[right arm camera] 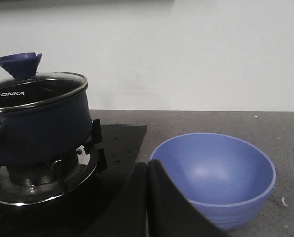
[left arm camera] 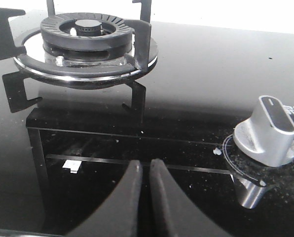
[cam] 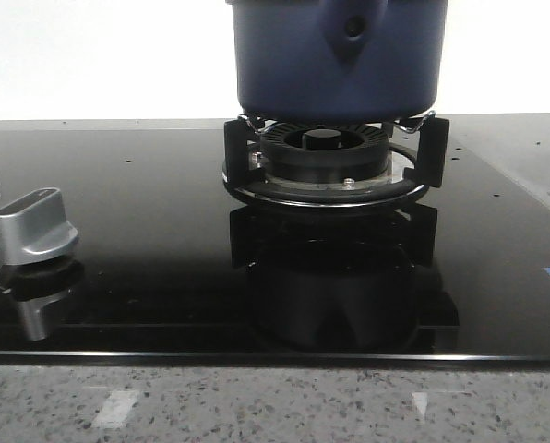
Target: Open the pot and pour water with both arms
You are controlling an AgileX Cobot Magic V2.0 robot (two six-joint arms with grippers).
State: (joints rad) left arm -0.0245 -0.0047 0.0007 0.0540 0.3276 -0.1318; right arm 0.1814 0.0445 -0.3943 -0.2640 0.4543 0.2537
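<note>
The pot [cam: 338, 57] sits on the burner [cam: 328, 157] of the black glass hob [cam: 146, 240], glass lid [right arm camera: 36, 89] in place. Left hand [left arm camera: 145, 170]: fingers pressed together, gripping nothing, low over the glass; the silver knob [left arm camera: 269, 132] lies near it to one side, the burner ahead. Right hand [right arm camera: 147, 173]: fingers together, empty, just before the lighter blue bowl [right arm camera: 213, 177] on the table [right arm camera: 280, 128]; the pot stands ahead to its other side.

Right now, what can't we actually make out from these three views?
- Front view: the pot is cut off by the top edge; lid and rim unseen.
- Right wrist view: water inside the pot can't be judged; the glass lid only reflects.
- Left wrist view: the pot is out of frame; only the burner and the knob show.
</note>
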